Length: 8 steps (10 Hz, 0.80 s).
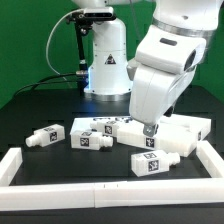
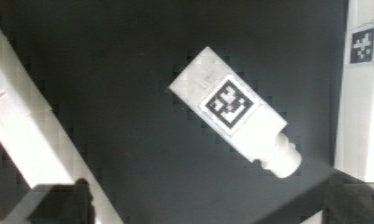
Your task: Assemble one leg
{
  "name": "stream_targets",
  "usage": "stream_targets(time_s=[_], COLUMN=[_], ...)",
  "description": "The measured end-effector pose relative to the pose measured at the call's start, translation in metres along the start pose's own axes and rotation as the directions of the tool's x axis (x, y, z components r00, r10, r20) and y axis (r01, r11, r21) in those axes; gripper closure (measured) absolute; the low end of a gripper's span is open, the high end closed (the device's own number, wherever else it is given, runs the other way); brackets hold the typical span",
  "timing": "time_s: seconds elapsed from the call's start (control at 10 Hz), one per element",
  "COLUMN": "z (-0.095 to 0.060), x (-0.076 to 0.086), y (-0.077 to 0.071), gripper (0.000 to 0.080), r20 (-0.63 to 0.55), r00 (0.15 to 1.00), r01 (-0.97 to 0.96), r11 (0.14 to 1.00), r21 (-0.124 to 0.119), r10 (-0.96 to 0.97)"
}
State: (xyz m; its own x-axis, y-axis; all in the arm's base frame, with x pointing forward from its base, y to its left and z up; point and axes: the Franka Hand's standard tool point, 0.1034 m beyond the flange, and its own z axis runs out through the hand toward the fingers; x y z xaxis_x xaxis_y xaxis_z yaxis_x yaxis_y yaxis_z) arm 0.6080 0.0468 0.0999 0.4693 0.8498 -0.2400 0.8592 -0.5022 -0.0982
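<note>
A leg [image 2: 234, 103], a small white oblong block with a black-and-white tag and a round peg [image 2: 283, 156] at one end, lies flat on the black table in the wrist view. It is probably the front leg [image 1: 150, 162] in the exterior view. My gripper [image 1: 148, 129] hangs above the table just behind that leg and does not touch it. In the wrist view my gripper [image 2: 202, 215] is open and empty. Its dark fingertips [image 2: 52, 204] stand wide apart at the frame's edge, with the leg's peg end near the gap between them.
Other legs lie at the exterior view's left [image 1: 45, 137] and middle [image 1: 90, 140]. The large white panel with raised rims [image 1: 185, 132] lies behind my gripper. A white rail [image 1: 110, 186] borders the table's front and sides. A tagged white part [image 2: 362, 45] shows in the wrist view.
</note>
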Motion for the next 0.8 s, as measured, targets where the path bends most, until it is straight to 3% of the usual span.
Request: stream_targets(time_s=[0.4,0.5,0.7,0.8], z=[0.0,-0.001,0.008,0.012], x=[0.0,0.005,0.0,0.001], y=[0.0,-0.002,-0.015,-0.014], gripper=[0.015,0.015,0.015,0.015], r20=[-0.002,-0.036,-0.104,-0.142], r00=[1.0,0.999,0.988,0.972], r01=[0.0,0.023,0.1,0.159], r11=[1.0,0.998,0.986,0.966], r21=[-0.001,-0.059,-0.13,-0.202], r10=[0.0,-0.025,-0.113,-0.189])
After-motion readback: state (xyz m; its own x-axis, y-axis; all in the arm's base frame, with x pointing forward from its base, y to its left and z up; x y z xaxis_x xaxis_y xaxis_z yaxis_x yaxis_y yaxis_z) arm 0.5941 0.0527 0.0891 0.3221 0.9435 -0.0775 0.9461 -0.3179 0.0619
